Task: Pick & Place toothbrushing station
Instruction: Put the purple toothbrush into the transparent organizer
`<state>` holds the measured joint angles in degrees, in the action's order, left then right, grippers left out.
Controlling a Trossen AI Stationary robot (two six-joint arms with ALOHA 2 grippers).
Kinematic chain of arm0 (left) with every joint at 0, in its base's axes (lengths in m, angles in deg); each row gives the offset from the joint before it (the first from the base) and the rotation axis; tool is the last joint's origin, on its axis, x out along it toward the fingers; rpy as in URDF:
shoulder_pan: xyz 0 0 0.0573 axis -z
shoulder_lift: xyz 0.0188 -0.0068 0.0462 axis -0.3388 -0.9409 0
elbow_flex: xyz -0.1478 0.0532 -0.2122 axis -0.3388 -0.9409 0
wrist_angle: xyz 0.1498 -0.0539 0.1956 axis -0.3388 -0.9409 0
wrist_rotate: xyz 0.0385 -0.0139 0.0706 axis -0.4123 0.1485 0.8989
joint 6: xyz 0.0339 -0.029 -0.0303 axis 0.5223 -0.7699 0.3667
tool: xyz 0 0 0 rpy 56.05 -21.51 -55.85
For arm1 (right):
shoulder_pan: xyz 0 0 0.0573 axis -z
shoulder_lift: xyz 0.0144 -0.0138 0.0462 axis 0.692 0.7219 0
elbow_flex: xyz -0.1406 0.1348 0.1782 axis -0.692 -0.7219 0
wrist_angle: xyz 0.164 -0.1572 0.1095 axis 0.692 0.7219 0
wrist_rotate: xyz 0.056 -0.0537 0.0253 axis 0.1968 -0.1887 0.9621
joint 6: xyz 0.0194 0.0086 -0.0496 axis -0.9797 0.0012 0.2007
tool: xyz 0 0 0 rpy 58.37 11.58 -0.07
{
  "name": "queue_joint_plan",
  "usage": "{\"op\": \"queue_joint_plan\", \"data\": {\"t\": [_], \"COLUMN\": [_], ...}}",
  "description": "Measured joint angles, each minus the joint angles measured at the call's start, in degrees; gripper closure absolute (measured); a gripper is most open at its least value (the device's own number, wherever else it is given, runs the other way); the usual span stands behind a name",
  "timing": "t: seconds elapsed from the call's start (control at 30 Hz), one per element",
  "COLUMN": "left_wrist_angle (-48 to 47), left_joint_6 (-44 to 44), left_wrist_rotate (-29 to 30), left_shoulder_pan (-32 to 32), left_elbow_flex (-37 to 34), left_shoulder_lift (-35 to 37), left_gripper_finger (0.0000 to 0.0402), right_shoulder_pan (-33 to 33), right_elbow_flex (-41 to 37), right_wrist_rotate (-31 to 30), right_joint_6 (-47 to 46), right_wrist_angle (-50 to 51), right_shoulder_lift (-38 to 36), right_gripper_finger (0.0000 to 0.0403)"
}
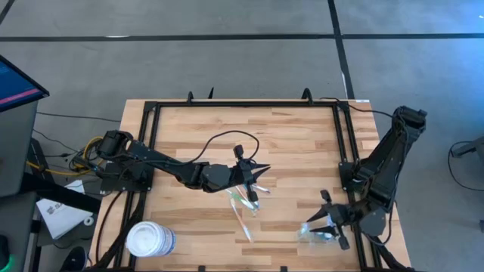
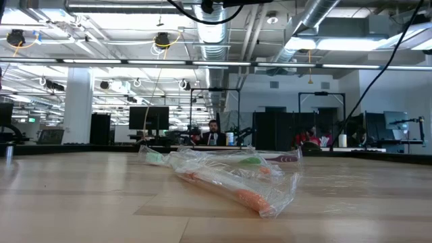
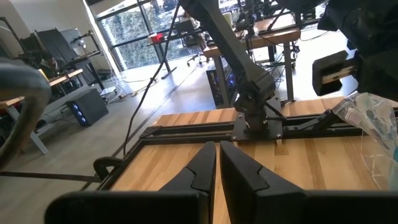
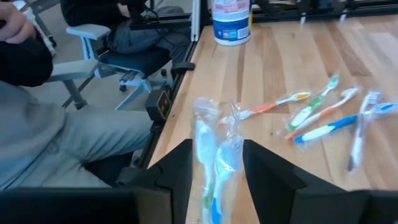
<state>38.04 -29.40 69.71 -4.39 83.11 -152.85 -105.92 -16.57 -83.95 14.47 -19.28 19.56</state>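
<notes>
Near the lower right corner of the high view, your right gripper (image 1: 330, 227) hangs close to the tabletop (image 1: 302, 143) edge and its dark frame rail (image 1: 352, 189). Its fingers stand apart around a clear wrapped pack of toothbrushes (image 4: 214, 155); you cannot tell whether they touch it. No see-through rectangular holder can be made out in any view. Your left gripper (image 1: 253, 189) sits mid-frame with fingers (image 3: 202, 168) pressed together, holding nothing, just beside a spread of loose toothbrushes (image 1: 246, 208). A white round tub (image 1: 149, 239) stands at the lower left edge. Bare wood lies open across the upper half. A seated person (image 4: 50, 130) is beside the tabletop edge.
</notes>
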Motion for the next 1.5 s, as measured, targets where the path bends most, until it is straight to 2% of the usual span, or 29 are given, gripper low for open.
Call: {"op": "queue_joint_plan", "data": {"t": [0.33, 0.6, 0.87, 1.17, 1.5], "left_wrist_angle": [-2.9, -12.65, -24.23, -33.5, -47.0], "left_joint_6": [-1.77, -6.54, -13.62, -15.23, -18.54], "left_wrist_rotate": [-0.6, -6.3, -16.88, -25.46, -27.51], "left_shoulder_pan": [-0.02, -0.32, -3.09, -6.34, -8.61], "left_elbow_flex": [0.0, 0.0, 0.0, 0.0, -0.11], "left_shoulder_lift": [0.0, 0.0, 0.0, 0.0, 0.0], "left_gripper_finger": [0.0385, 0.0385, 0.0385, 0.0385, 0.0385], "right_shoulder_pan": [0.0, 1.0, 5.24, 9.45, 15.17], "right_elbow_flex": [0.0, 0.0, 0.0, 0.0, 0.0], "right_wrist_rotate": [-1.66, -2.9, -2.43, -2.05, -2.02], "right_joint_6": [1.16, 6.08, 8.34, 9.68, 11.02], "right_wrist_angle": [3.44, 3.49, 3.51, 3.42, 3.49], "right_shoulder_lift": [-5.42, -9.47, -10.45, -11.09, -13.71], "right_gripper_finger": [0.0286, 0.0287, 0.0287, 0.0287, 0.0287]}}
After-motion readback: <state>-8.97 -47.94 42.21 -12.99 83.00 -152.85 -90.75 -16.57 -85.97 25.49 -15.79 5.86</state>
